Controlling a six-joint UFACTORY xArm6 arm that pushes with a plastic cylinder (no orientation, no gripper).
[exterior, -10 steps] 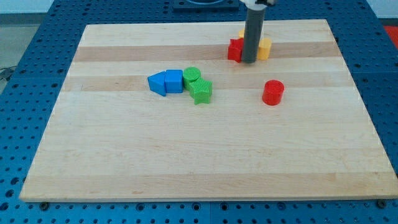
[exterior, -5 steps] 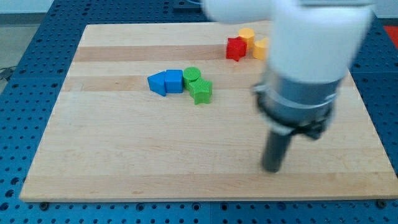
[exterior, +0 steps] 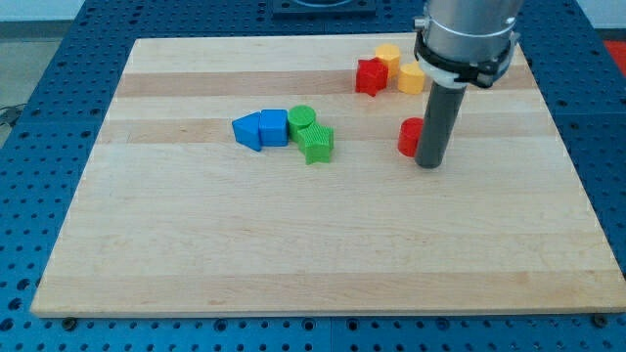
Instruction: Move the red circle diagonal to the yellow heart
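My tip (exterior: 428, 164), the lower end of the straight dark rod that serves as end effector, has no jaws and grasps nothing; it rests on the pale wooden surface (exterior: 293, 244), touching the view's right side of the red plastic circle (exterior: 409, 137), which it partly hides. Toward the view's top sit a red star-shaped block (exterior: 370, 75) and two yellow blocks (exterior: 399, 66); which is the heart is unclear. Two blue blocks (exterior: 261, 128) and two green blocks (exterior: 310, 134) cluster left

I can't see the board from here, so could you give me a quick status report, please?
My tip down against the red circle's right-bottom side. Yellow heart toward the view's top, apart from it. Red star beside the heart; path clear.
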